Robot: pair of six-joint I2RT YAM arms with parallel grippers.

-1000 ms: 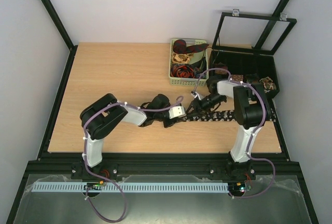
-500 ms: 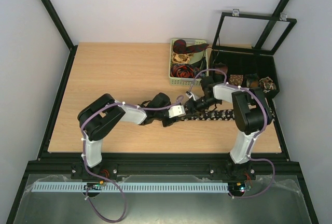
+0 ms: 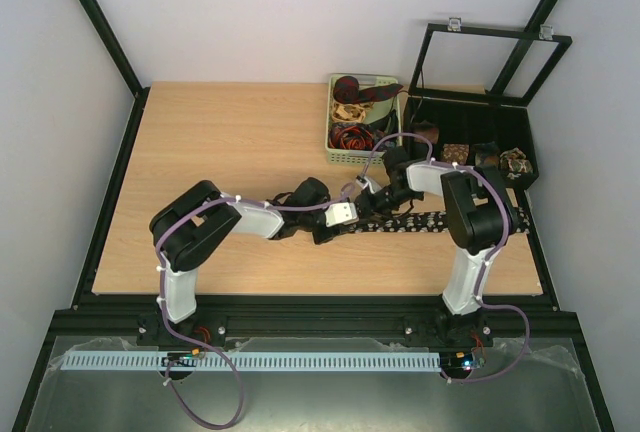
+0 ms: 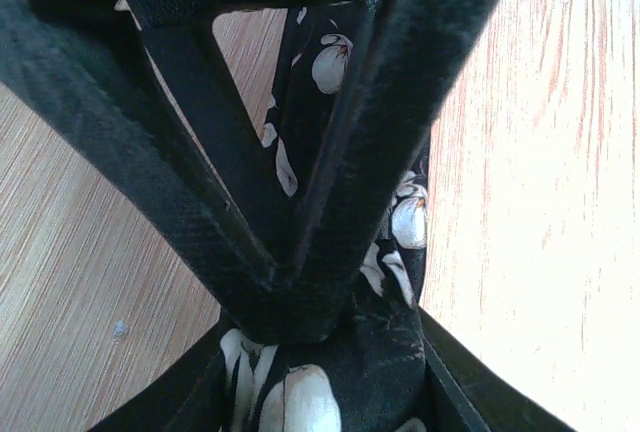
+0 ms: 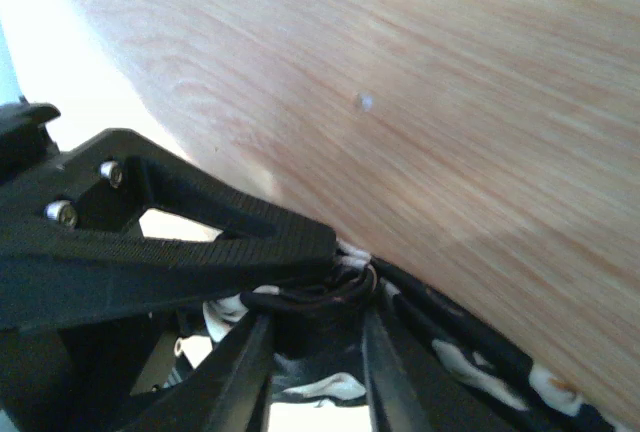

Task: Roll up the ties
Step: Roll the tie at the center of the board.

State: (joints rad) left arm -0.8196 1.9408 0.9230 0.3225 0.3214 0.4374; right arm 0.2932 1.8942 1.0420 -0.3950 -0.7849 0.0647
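Top camera looks down from behind; both wrist cameras press close on the black tie [image 4: 300, 402].

I'm working in what looks like a robotics lab cell: plain white panels [image 3: 250, 12] wall in a wooden tabletop [image 3: 230, 132], black metal framing [image 3: 95, 22] runs up the corners, and a slotted white cable duct [image 3: 260, 361] crosses the front rail [image 3: 320, 312] below, with purple cabling [image 3: 215, 407] looped alongside
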